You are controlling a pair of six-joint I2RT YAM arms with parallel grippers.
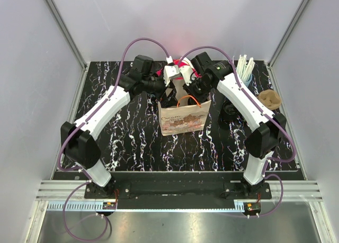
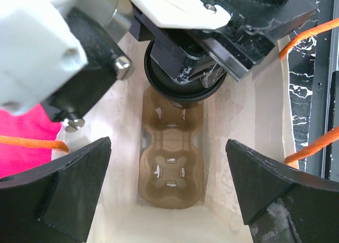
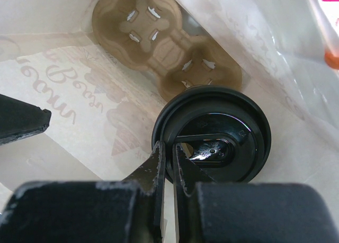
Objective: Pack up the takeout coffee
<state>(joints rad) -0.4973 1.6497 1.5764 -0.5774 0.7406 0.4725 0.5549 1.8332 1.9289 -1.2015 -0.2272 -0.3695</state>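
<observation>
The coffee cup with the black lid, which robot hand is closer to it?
Right. The right gripper pinches the lid rim of the coffee cup inside the paper bag. The left gripper hangs wide open at the bag's mouth, not touching the cup.

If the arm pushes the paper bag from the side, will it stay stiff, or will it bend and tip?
Probably it bends: the paper bag has walls that look thin and creased. It seems light, with just a cardboard carrier on its floor, so it may slide or tip, standing tall on a narrow base.
</observation>
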